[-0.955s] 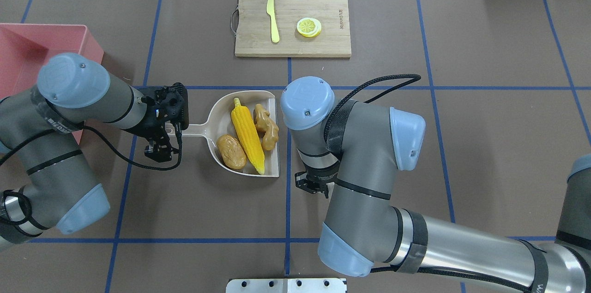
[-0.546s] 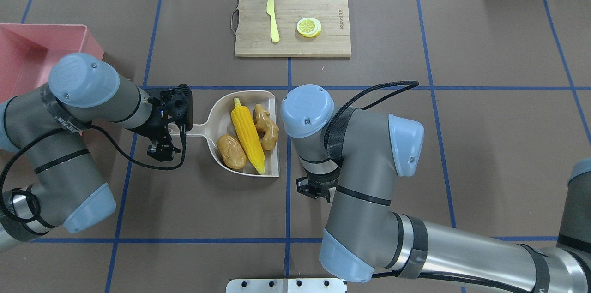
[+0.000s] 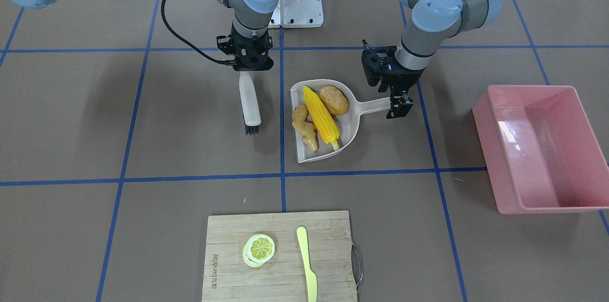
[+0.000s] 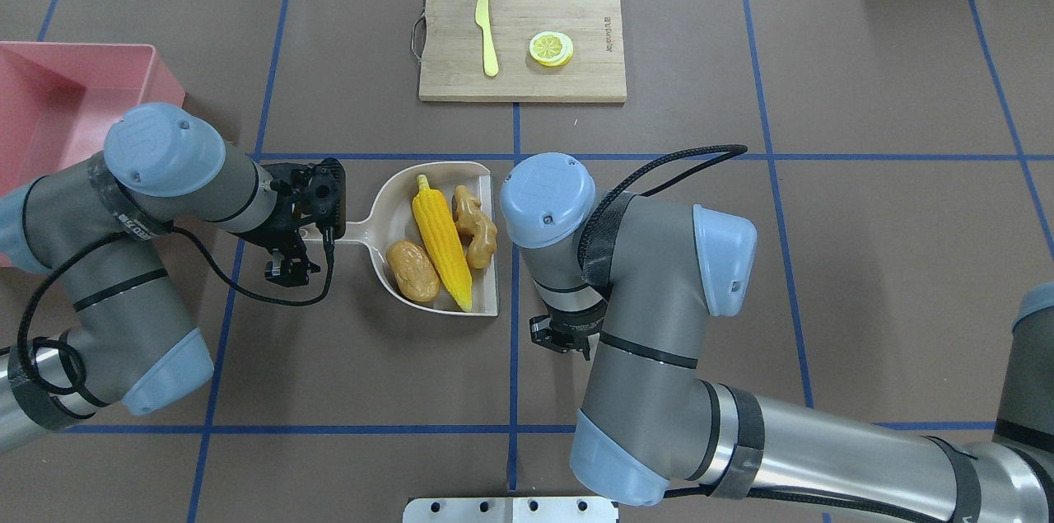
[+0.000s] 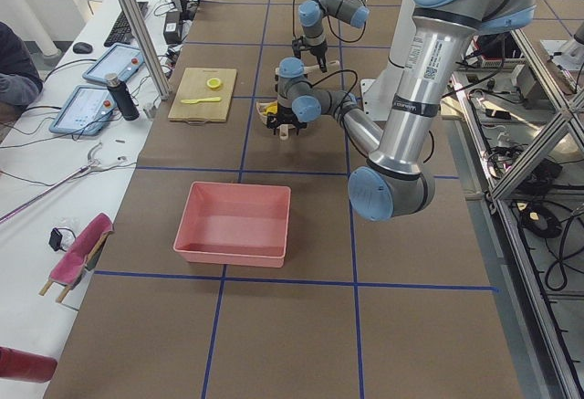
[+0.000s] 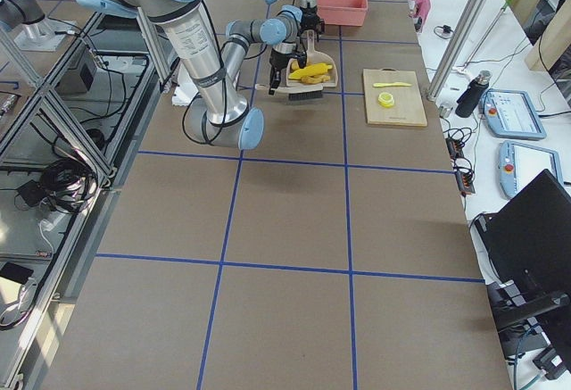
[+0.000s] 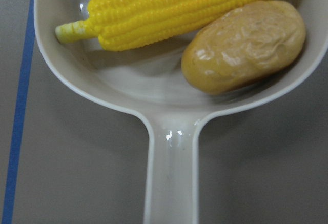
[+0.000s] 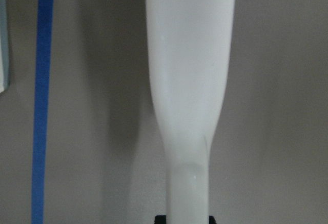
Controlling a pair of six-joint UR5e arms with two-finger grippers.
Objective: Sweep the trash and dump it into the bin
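Observation:
The trash lies in a beige dustpan [image 3: 352, 123] [image 4: 394, 202]: a corn cob [image 3: 321, 116] [image 4: 440, 239], a potato [image 3: 334, 100] [image 4: 413, 270] and a ginger root [image 3: 304, 128] [image 4: 476, 226]. My left gripper [image 3: 398, 102] [image 4: 298, 247] sits at the end of the dustpan's handle, open, with a finger on each side. The left wrist view looks along that handle [image 7: 169, 183] to the corn [image 7: 179, 11] and potato [image 7: 246, 44]. My right gripper [image 3: 247, 70] is shut on a white brush [image 3: 250, 102] [image 8: 189, 80] beside the pan's open edge. The pink bin [image 3: 542, 159] [image 4: 74, 86] stands apart, beyond my left arm.
A wooden cutting board [image 3: 228, 235] [image 4: 576, 12] at the table's far side carries a pale yellow knife [image 3: 307, 264] and a lemon slice [image 3: 259, 248]. In the overhead view my right arm [image 4: 650, 276] hides the brush. A person [image 5: 14, 61] sits off the table's far side.
My left arm's elbow and wrist have shifted right, bringing the gripper lower over the dustpan handle. The dustpan and trash have not moved. The right arm has barely shifted.

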